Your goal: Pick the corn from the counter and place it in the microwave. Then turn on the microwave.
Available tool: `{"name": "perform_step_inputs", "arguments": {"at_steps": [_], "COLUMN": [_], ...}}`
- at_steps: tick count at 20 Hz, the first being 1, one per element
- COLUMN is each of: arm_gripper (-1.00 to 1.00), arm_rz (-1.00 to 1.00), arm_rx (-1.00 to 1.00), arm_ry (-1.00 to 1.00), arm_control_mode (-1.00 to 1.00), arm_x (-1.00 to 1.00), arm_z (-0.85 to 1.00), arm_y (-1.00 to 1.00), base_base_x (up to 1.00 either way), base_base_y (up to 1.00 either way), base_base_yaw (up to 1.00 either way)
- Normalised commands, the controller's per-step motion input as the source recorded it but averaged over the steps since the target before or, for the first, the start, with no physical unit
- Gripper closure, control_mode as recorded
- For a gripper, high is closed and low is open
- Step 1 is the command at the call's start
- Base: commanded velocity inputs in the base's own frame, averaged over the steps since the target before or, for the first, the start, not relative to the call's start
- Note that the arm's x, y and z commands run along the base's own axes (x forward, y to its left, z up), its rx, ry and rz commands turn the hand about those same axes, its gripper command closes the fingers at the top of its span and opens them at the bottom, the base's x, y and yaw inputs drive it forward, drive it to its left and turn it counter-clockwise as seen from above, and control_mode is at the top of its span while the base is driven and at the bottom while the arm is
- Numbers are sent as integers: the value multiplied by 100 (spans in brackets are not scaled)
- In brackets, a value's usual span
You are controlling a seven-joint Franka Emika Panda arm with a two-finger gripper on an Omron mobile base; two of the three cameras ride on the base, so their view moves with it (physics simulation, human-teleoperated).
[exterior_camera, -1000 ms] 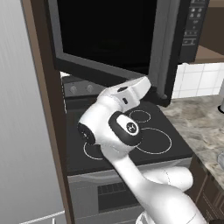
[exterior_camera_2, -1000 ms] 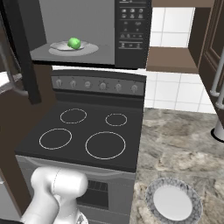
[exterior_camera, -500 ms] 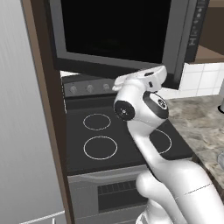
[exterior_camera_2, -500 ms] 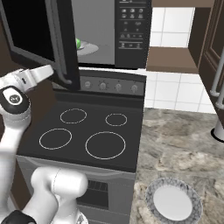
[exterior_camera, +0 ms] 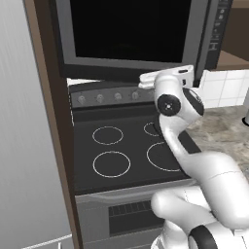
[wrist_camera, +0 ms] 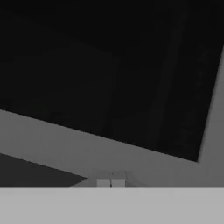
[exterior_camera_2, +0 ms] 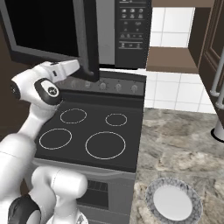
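The microwave [exterior_camera: 131,34] hangs above the stove, its dark window door [exterior_camera_2: 43,30] swung almost closed, with a narrow gap left at the handle side beside the button panel [exterior_camera_2: 133,30]. The corn is hidden behind the door. My gripper [exterior_camera_2: 78,64] is shut and empty, pressed against the door's lower grey frame near its free edge. In the hand view the two fingertips [wrist_camera: 110,183] sit together against that frame, below the dark window. From the left base view the hand [exterior_camera: 188,72] lies level under the door's lower right corner.
Below is a black glass stovetop [exterior_camera_2: 96,131] with white rings and a knob row [exterior_camera_2: 118,86]. The marbled counter [exterior_camera_2: 175,144] on the right carries a patterned plate [exterior_camera_2: 174,203]. A steel fridge [exterior_camera: 24,146] and a brown panel stand at the left.
The microwave door has swung from wide open to nearly closed, with my shut gripper following against it to the right. The corn on the white plate inside is now covered by the door.
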Motion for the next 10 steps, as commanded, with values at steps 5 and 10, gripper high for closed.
{"name": "perform_step_inputs", "arguments": {"at_steps": [5,10], "arm_gripper": [100,100], "arm_rz": [12,9], "arm_rx": [11,7], "arm_ry": [0,0], "arm_control_mode": [-100,-100], "arm_x": [46,37], "arm_z": [20,19], "arm_y": [-32,-18], "base_base_x": [0,0], "base_base_y": [0,0], "base_base_yaw": [0,0]}}
